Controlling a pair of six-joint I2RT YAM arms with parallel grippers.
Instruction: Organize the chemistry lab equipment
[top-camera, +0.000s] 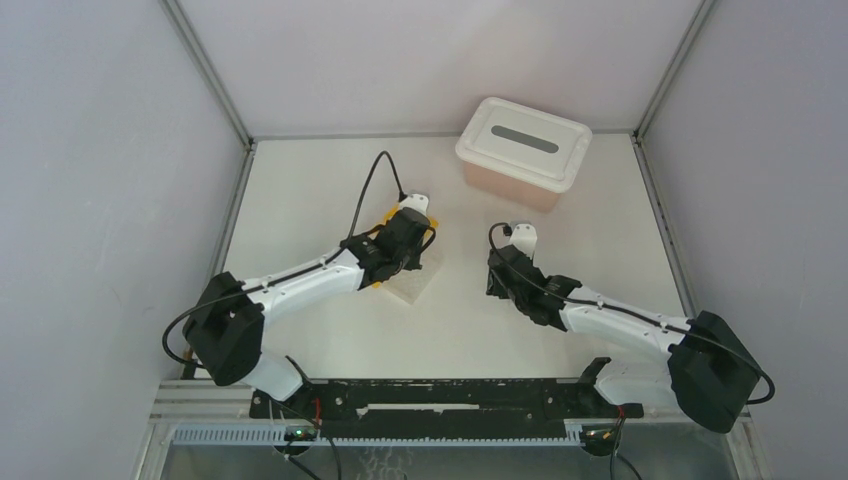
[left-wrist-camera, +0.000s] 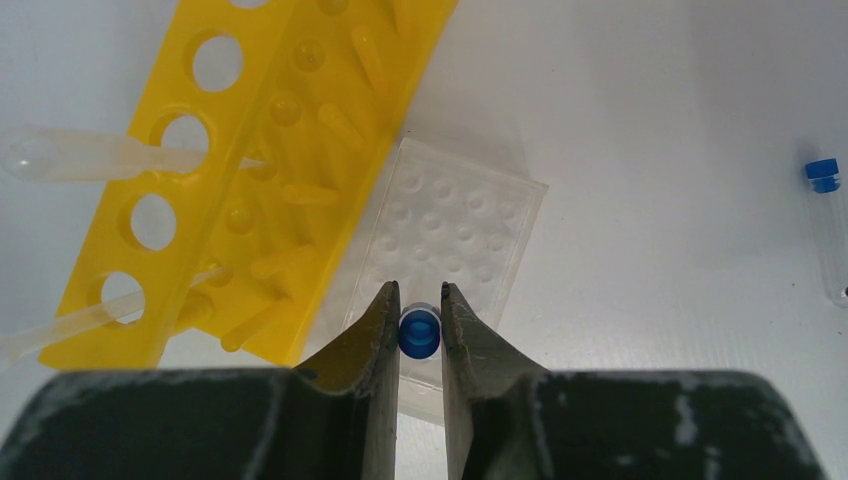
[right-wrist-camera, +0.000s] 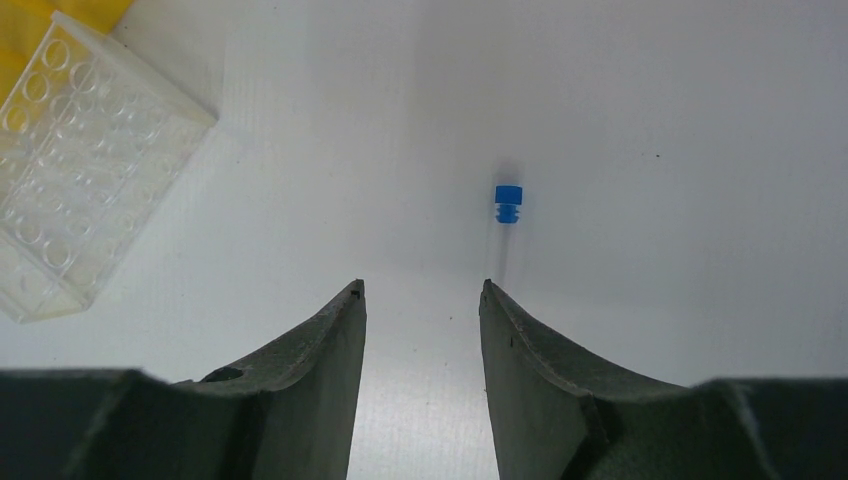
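While the top view hides both sets of tips, it shows the left arm (top-camera: 300, 280) reaching over the yellow rack (top-camera: 386, 216) and the clear grid rack (top-camera: 415, 287). From the left wrist, the left jaws are clamped on a blue-capped tube (left-wrist-camera: 419, 333), upright over the grid rack's near edge. From the right wrist, the right jaws stand apart and hold nothing. A second tube (right-wrist-camera: 509, 203) lies on the surface (right-wrist-camera: 680, 120) just beyond them.

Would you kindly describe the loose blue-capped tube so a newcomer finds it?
Beside the yellow rack sits the clear grid rack. Apart from both, ahead of the open right gripper, lies the tube; unlike its twin in the left gripper, nothing holds it.
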